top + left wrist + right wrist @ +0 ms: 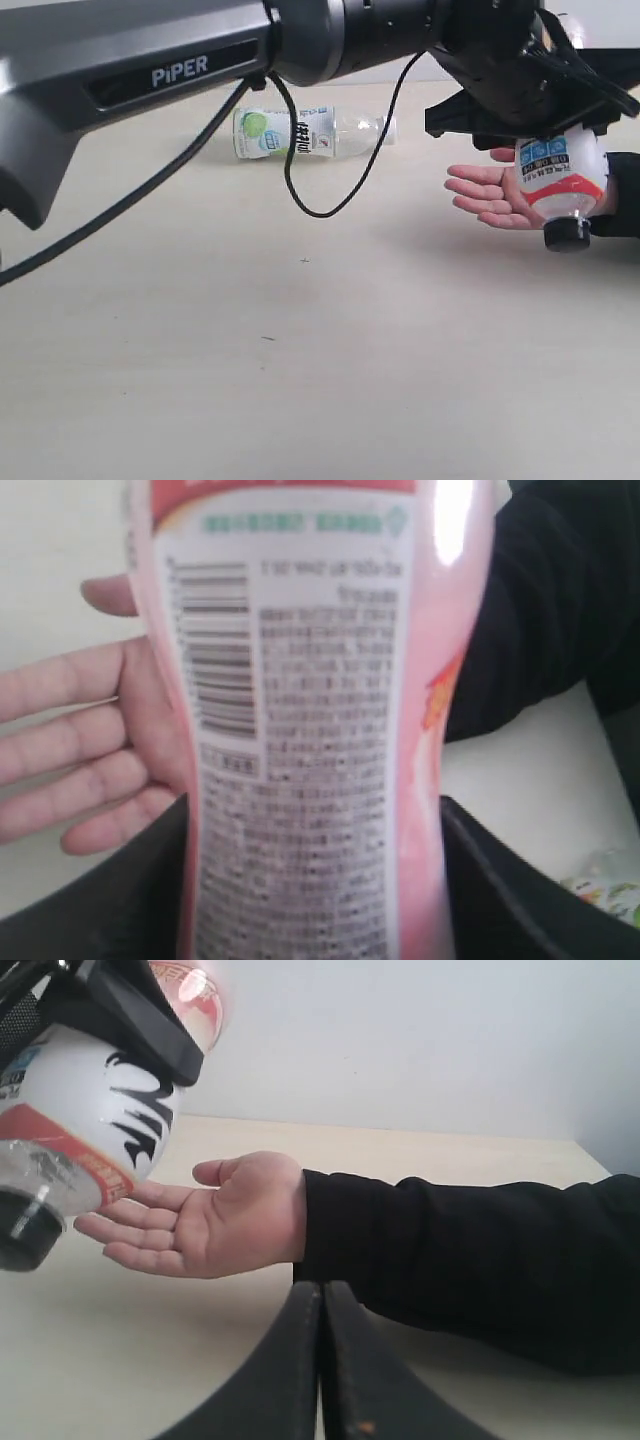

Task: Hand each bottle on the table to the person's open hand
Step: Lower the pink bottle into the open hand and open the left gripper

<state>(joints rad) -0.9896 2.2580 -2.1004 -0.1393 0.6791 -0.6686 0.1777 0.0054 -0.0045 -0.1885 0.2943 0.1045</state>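
Note:
My left gripper [545, 130] reaches across to the right and is shut on the black-capped bottle [560, 178] with the red-pink label. The bottle hangs cap down, just above the person's open hand [490, 195], which is held palm up. In the left wrist view the bottle [310, 730] fills the space between the jaws of the left gripper [315, 880], with the hand [80, 750] behind it. In the right wrist view my right gripper [321, 1300] is shut on nothing, well above the table [120, 1360], near the hand [215, 1215]. A white-capped, green-labelled bottle [300, 132] lies on its side at the back.
The person's black sleeve [625, 195] comes in from the right edge. A black cable [320, 190] loops down from the left arm [150, 70] in front of the lying bottle. A scrap of green label [610, 890] shows at the edge of the left wrist view.

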